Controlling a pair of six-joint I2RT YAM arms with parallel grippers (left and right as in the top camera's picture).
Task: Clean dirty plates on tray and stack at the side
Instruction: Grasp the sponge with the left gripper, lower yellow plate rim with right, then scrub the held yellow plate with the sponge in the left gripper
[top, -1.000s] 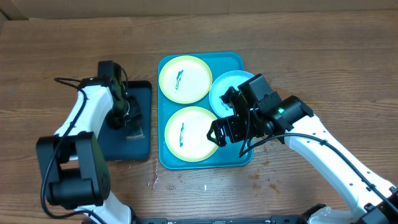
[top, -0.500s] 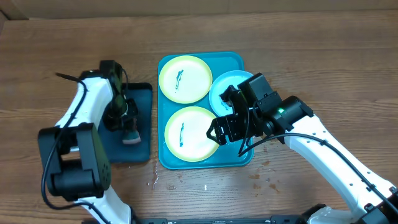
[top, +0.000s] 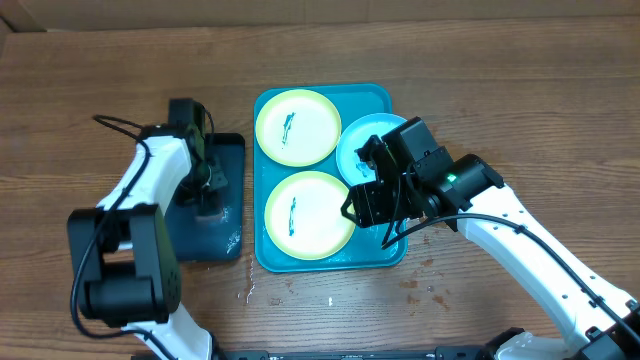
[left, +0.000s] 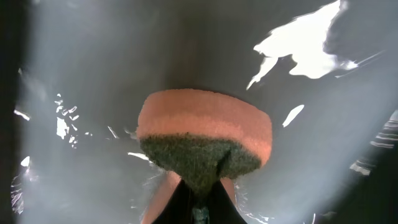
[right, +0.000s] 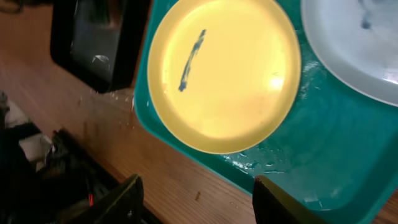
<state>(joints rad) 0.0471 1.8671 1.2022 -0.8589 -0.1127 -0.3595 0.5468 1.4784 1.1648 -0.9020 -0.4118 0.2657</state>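
Much of the light blue round plate (top: 360, 148) at the right edge of the large turquoise rectangular plastic tray (top: 392, 258) is hidden under the right arm, and the right wrist view cuts it off. In the left wrist view, glare blurs the wet floor of the smaller black rectangular tray (top: 228, 240).

The left gripper (left: 199, 193) is clamped on an orange sponge with a dark green scouring face (left: 205, 134) above the black tray. The right gripper (right: 196, 186) has its fingers spread with nothing between them, over the turquoise tray, by the near yellow-green rimmed plate's right side.

We find bare, wet floor at the tray's near right corner. The wooden worktop (top: 500, 80) lies free to the right.

The tray's long axis runs far to near. The far yellow-green rimmed plate (top: 297, 127) and the near yellow-green rimmed plate (top: 305, 215) line its left edge. Their dark teal smears run roughly along that axis.
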